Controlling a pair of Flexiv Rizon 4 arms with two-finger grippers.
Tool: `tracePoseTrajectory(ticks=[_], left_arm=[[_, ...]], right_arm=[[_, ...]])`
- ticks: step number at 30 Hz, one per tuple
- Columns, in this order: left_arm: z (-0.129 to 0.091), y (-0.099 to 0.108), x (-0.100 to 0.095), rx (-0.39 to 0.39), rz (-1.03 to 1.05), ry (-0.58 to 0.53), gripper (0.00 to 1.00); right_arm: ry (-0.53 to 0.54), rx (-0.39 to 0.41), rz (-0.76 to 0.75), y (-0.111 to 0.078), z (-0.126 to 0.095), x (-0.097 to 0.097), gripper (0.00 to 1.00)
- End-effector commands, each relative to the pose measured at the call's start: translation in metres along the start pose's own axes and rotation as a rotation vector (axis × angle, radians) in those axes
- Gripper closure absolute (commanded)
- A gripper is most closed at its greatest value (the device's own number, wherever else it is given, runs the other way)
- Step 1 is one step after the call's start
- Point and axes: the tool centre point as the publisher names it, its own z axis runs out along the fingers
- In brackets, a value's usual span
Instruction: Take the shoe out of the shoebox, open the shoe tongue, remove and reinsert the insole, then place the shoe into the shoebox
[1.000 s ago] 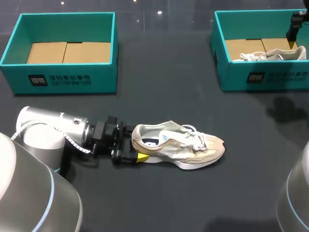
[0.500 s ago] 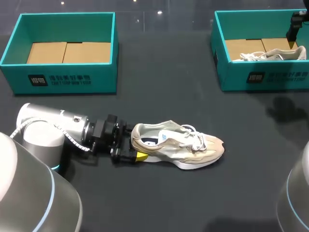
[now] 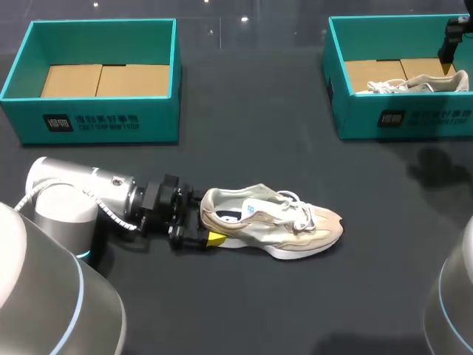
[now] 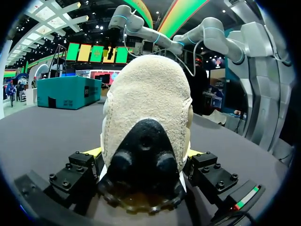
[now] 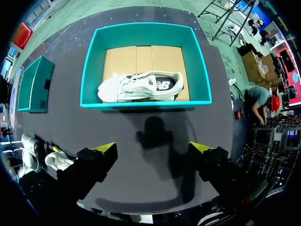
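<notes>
A beige sneaker (image 3: 273, 220) lies on its sole on the dark table, toe pointing right. My left gripper (image 3: 199, 222) comes in from the left and is shut on its heel, one finger on each side, with a yellow tip (image 3: 216, 239) showing on the near side. In the left wrist view the heel (image 4: 146, 117) fills the gap between the fingers (image 4: 94, 153). My right gripper (image 5: 153, 148) hangs open and empty high above the right teal shoebox (image 5: 146, 104), which holds a second white sneaker (image 5: 141, 87). In the head view its dark body (image 3: 454, 33) shows over that box (image 3: 399, 122).
An empty teal shoebox (image 3: 96, 122) with a cardboard floor stands at the back left. The second sneaker (image 3: 414, 85) lies in the back right box. Open table stretches between the boxes and in front of the shoe.
My left gripper and the sneaker have shifted together very slightly to the left. The right arm has not moved.
</notes>
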Motion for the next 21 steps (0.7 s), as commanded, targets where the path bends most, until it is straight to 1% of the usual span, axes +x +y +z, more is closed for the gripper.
tracePoseTrajectory(ticks=[1,6,9,14,16,21], left_arm=[[-0.001,0.002,-0.002,-0.001,0.0,0.0,1.0],[-0.001,0.002,-0.002,-0.001,0.0,0.0,1.0],[-0.001,0.002,-0.002,-0.001,0.0,0.0,1.0],[-0.001,0.002,-0.002,-0.001,0.0,0.0,1.0],[-0.001,0.002,-0.002,-0.001,0.0,0.0,1.0],[-0.001,0.002,-0.002,-0.001,0.0,0.0,1.0]], right_arm=[[-0.001,0.001,0.001,0.0,0.0,0.001,0.0],[0.001,0.001,0.018,-0.002,-0.003,0.003,0.0],[0.002,-0.002,0.043,-0.012,-0.009,0.018,0.0],[-0.016,0.002,0.071,-0.035,-0.018,0.053,0.0],[-0.008,0.001,0.083,-0.045,-0.023,0.068,0.0],[-0.017,-0.001,0.082,-0.068,-0.029,0.111,0.0]])
